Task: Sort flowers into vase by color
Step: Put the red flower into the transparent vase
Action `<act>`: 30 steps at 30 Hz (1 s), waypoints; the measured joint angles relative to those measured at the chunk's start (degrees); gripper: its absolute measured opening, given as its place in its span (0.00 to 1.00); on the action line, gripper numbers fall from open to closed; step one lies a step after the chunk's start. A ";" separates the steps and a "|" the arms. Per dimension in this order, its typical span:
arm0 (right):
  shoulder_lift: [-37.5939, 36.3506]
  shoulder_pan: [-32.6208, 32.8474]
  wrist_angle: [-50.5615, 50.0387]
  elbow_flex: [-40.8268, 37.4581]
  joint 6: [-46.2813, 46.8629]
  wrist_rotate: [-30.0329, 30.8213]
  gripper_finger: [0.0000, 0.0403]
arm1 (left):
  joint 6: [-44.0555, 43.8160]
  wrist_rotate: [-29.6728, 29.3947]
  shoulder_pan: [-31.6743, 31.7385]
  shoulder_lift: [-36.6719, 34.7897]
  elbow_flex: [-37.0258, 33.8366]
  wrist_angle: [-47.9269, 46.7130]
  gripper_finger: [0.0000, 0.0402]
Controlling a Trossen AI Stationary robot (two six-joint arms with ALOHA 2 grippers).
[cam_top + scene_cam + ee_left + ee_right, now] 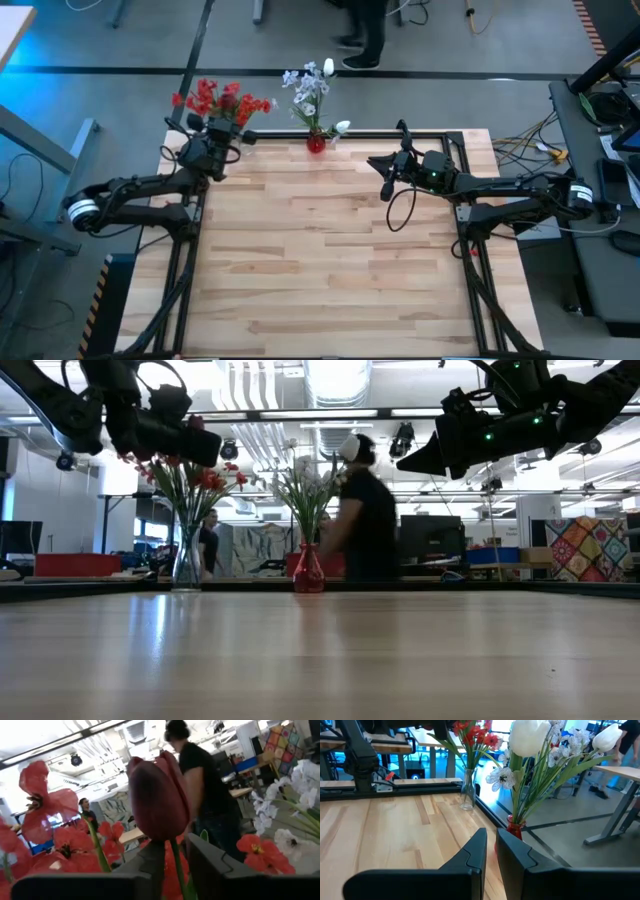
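The left gripper (175, 862) stands above the clear vase (186, 560), its fingers loosely around the stem of the dark red tulip (157, 795). It should release fully, then rise straight without pulling the red flowers (220, 98). The right gripper (490, 847) waits clenched and empty near the red vase (316, 143).

Red flowers (222, 99) stand in a clear vase (186, 560) at the table's back left. White and pale-blue flowers (312, 85) stand in a red vase (308, 571) nearby.

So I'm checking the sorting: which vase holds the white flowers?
The small red vase at the table's far edge, middle; the clear vase by the left claw holds red blooms.
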 joint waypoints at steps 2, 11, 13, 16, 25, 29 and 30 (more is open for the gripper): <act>0.00 0.00 0.02 0.00 -0.01 0.00 0.08 | 0.00 -0.89 -0.41 -1.25 0.00 -1.96 0.20; 0.00 -0.01 0.02 0.00 -0.02 0.00 0.08 | -0.20 -4.26 -2.45 -7.18 0.00 -11.49 0.36; 0.00 0.00 0.02 0.00 -0.02 0.00 0.08 | -0.20 -5.27 -3.28 -8.66 0.00 -12.52 0.38; 0.00 0.01 0.04 0.00 -0.02 0.00 0.08 | -0.21 -7.28 -4.76 -11.00 0.00 -14.37 0.40; 0.00 -0.01 0.44 0.00 -0.02 0.00 0.08 | -2.71 -10.03 -6.60 -14.32 0.00 -21.69 0.40; 0.00 -0.01 0.44 0.00 -0.02 0.00 0.08 | -5.66 -10.07 -6.49 -13.44 0.00 -23.41 0.40; 0.00 -0.01 0.44 0.00 -0.02 0.00 0.08 | -6.11 -10.31 -6.49 -13.35 0.00 -23.84 0.40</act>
